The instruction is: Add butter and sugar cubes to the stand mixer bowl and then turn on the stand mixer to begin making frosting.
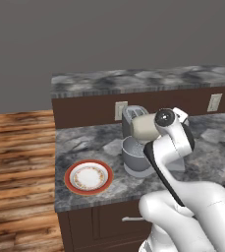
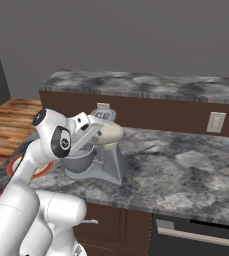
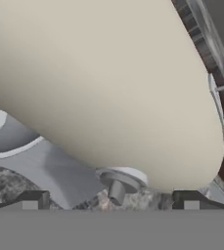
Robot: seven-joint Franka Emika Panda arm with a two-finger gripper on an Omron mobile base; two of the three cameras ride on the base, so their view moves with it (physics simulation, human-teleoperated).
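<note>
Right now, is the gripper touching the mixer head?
Cannot tell. In the hand view the open gripper sits very close to the cream mixer head, with the fingertips just below it, but neither a clear gap nor contact shows.

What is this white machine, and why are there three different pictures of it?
It is a robot arm in a simulated kitchen. Two pictures come from cameras behind it, left and right; the third from a camera on its hand. On the stone counter stand a cream mixer with its grey bowl, a silver toaster behind, and a red-rimmed plate. The gripper is open, holds nothing, and is very close to the mixer's head.
</note>
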